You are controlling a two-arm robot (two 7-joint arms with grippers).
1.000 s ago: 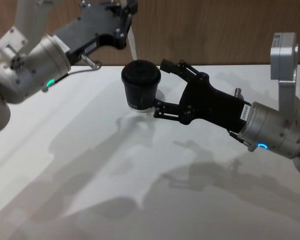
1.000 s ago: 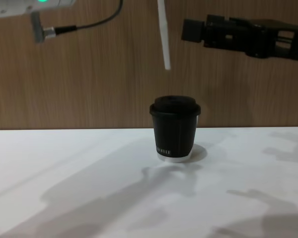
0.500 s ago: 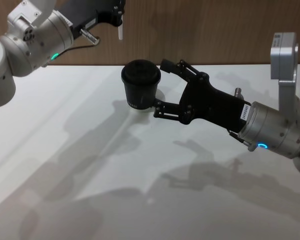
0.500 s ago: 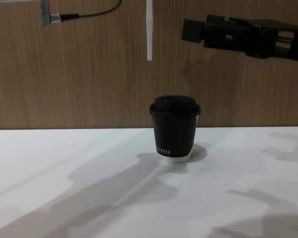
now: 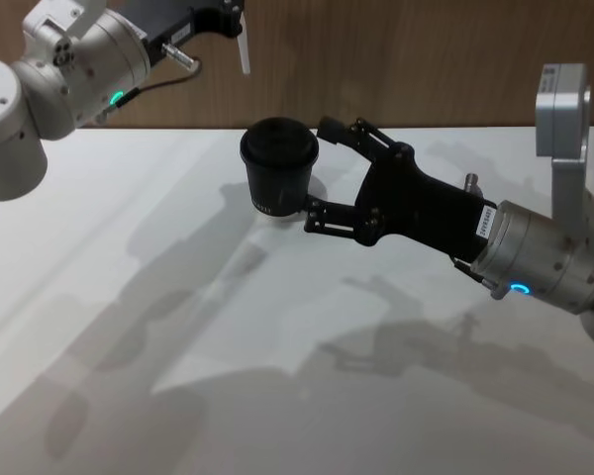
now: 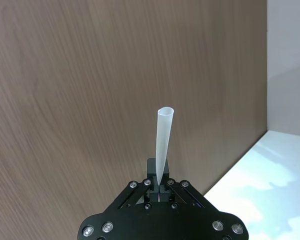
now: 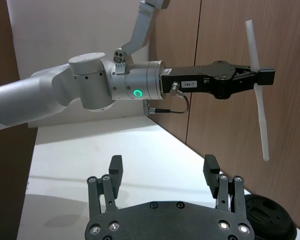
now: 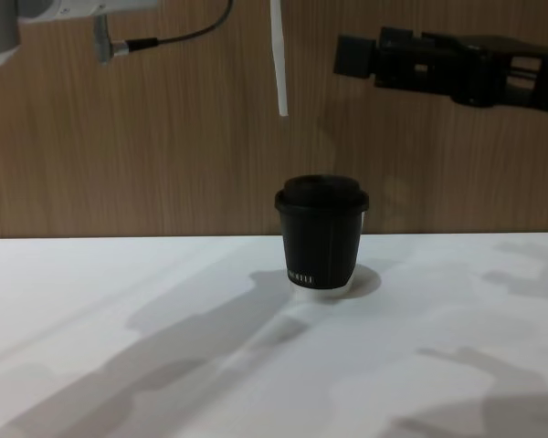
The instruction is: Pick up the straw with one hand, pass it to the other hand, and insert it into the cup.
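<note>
I see even, fairly bright indoor light, soft overlapping arm shadows across the white table (image 5: 129, 327), a dim shadow pooled beside the cup (image 8: 321, 239), no harsh glare, my head view slightly soft, wrist views reasonably crisp.

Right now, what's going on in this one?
The left claw holds the straw clamped near its upper part, roughly upright in the air, above the cup and to its left. The cup stands lidded on the white table, nothing in it yet. The right claw is open, raised beside the cup and holding nothing.
</note>
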